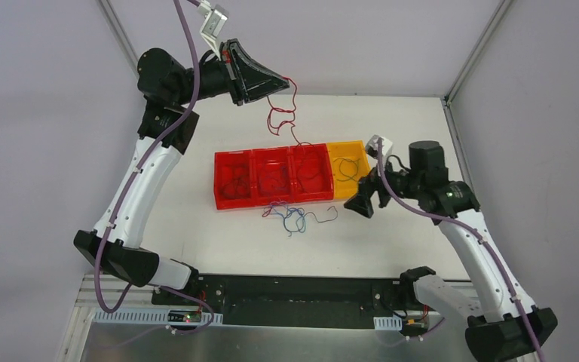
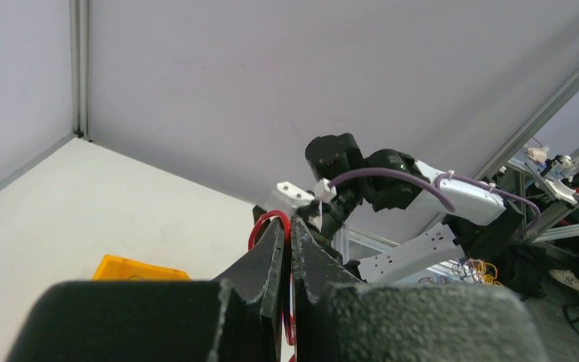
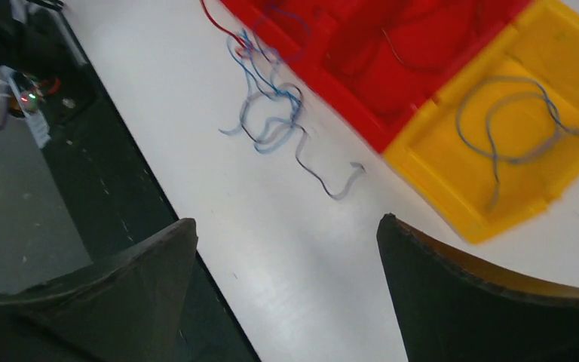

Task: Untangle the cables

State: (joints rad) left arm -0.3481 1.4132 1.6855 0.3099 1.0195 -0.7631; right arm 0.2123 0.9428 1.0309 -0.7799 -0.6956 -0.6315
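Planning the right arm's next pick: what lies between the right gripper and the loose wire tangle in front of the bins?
Only bare table, shown in the right wrist view; a tail of the wire tangle trails toward the right gripper.

White table, pale walls around. Three red bins side by side mid-table; yellow bin touching right end of row. Black plate along near edge. Metal frame posts at back corners.
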